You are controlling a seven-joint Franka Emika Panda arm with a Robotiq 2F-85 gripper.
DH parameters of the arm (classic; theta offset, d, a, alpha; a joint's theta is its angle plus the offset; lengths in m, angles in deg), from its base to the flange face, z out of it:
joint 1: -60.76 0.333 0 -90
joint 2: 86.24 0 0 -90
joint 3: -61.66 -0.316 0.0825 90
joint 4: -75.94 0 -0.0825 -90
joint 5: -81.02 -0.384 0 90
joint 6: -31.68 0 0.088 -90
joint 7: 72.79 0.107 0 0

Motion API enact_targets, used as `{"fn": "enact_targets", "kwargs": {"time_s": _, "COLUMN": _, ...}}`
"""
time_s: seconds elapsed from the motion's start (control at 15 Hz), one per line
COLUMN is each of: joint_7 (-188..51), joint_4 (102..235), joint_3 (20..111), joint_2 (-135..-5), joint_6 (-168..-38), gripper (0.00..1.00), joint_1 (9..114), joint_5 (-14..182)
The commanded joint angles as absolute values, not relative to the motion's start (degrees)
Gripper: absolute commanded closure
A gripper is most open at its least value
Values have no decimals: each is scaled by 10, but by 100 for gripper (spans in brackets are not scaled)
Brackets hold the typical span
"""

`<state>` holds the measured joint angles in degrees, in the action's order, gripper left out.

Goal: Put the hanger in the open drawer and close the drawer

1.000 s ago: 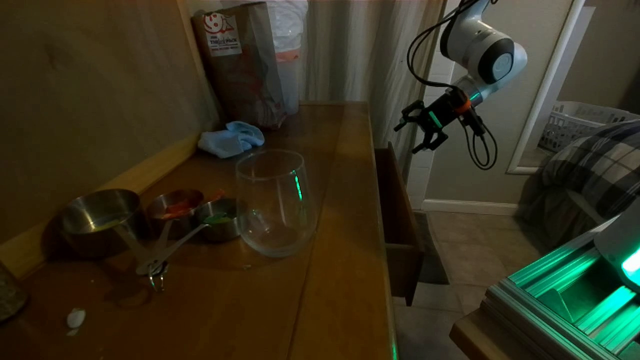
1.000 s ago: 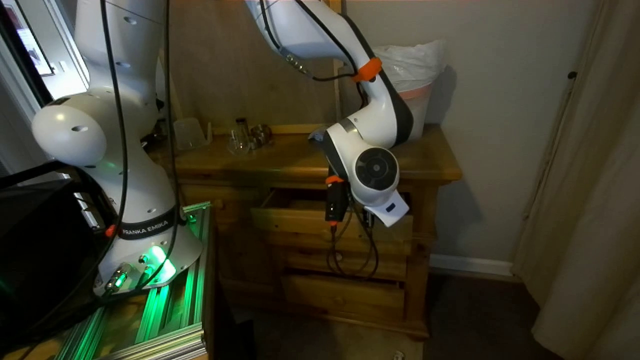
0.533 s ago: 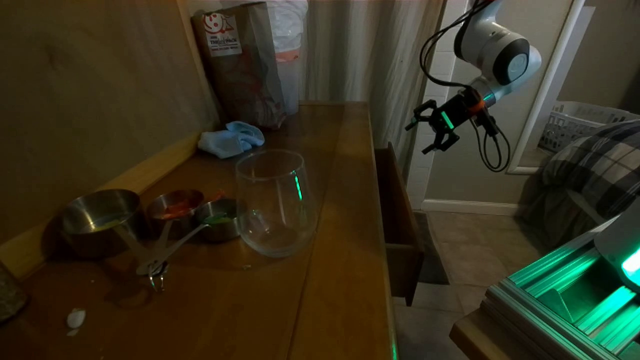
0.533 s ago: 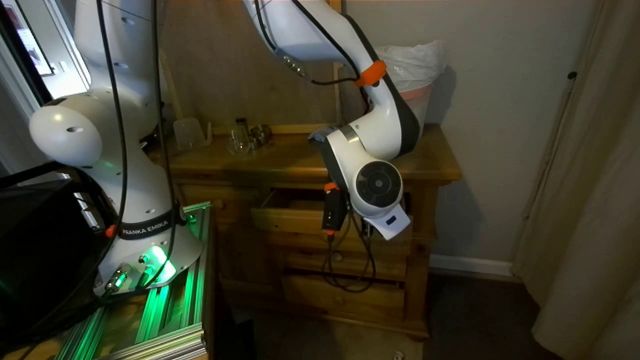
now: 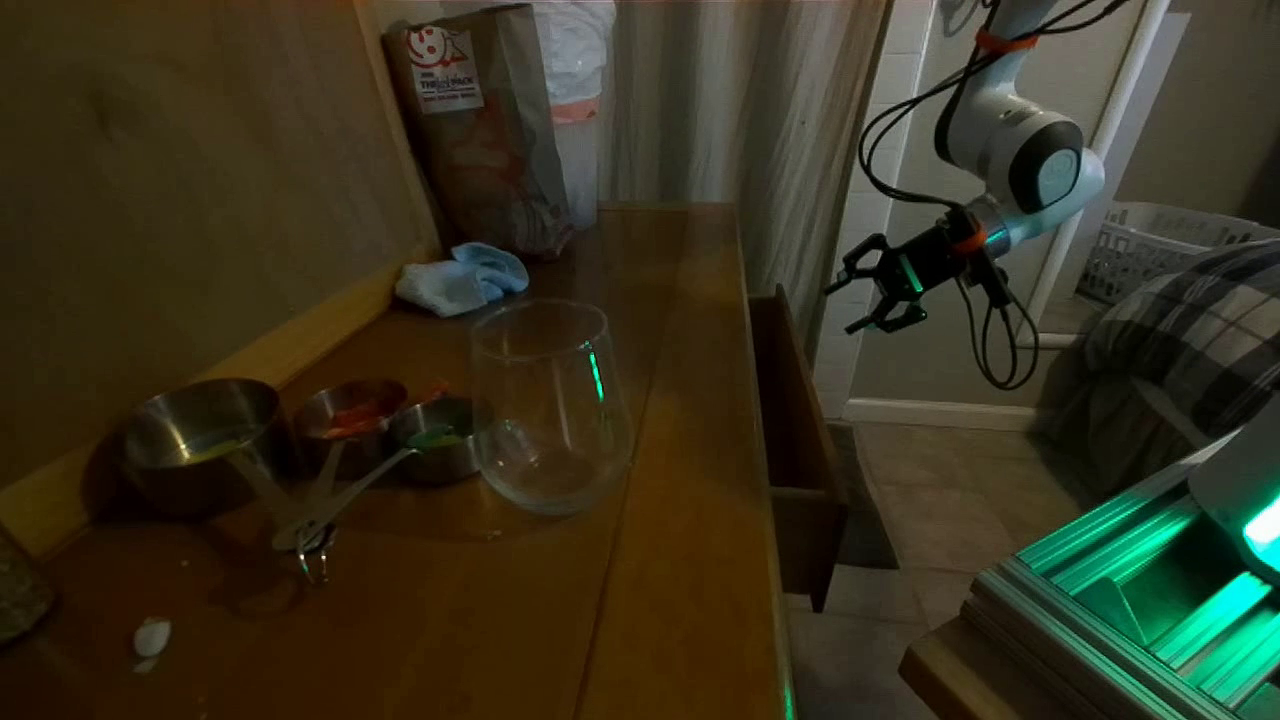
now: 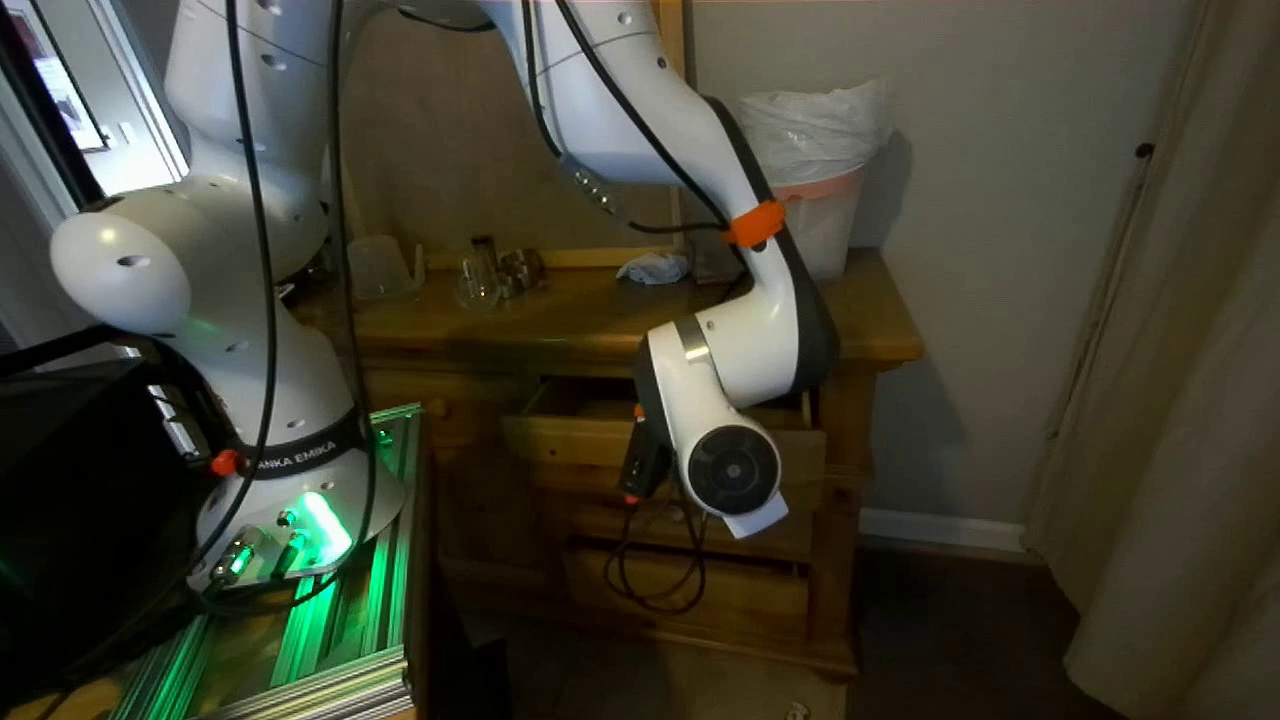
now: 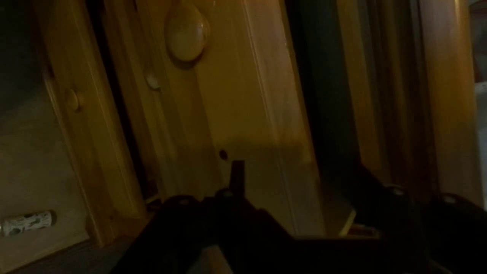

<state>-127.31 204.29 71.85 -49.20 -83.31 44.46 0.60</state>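
Note:
The brown wooden drawer stands pulled out of the dresser in an exterior view (image 5: 812,440). It also shows open in an exterior view (image 6: 565,440) partly behind the arm, and in the wrist view its front with a round knob (image 7: 243,99) is close ahead. The gripper (image 5: 840,309) is open and empty, in the air beyond the drawer's outer side, apart from it. In the wrist view the dark fingers (image 7: 298,163) are spread, one before the drawer front, the other over the dark drawer opening. The pale hanger does not show; the drawer's inside is too dark to tell.
On the dresser top (image 5: 690,480) stand a clear glass bowl (image 5: 550,420), metal measuring cups (image 5: 205,440), a light blue cloth (image 5: 463,280) and a paper bag (image 5: 480,130). A lower drawer (image 6: 690,590) is also partly out. A cable loop (image 6: 655,570) hangs from the wrist.
The gripper has moved away from the dresser and a little down, staying open. The hand hangs lower in front of the drawers. The drawer has not moved.

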Motion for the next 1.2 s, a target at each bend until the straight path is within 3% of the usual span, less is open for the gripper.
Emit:
{"fn": "enact_targets", "kwargs": {"time_s": 0.0, "joint_7": -1253, "joint_4": 2018, "joint_3": 712, "joint_2": -445, "joint_6": -795, "gripper": 62, "joint_1": 436, "joint_5": -46}}
{"fn": "enact_targets", "kwargs": {"time_s": 0.27, "joint_7": -1236, "joint_4": 2005, "joint_3": 713, "joint_2": -410, "joint_6": -756, "gripper": 91, "joint_1": 437, "joint_5": -105}}
{"fn": "enact_targets", "kwargs": {"time_s": 0.4, "joint_7": -1228, "joint_4": 2001, "joint_3": 714, "joint_2": -396, "joint_6": -739, "gripper": 99, "joint_1": 441, "joint_5": -131}}
{"fn": "enact_targets", "kwargs": {"time_s": 1.13, "joint_7": -1185, "joint_4": 1984, "joint_3": 705, "joint_2": -340, "joint_6": -671, "gripper": 100, "joint_1": 469, "joint_5": -223}}
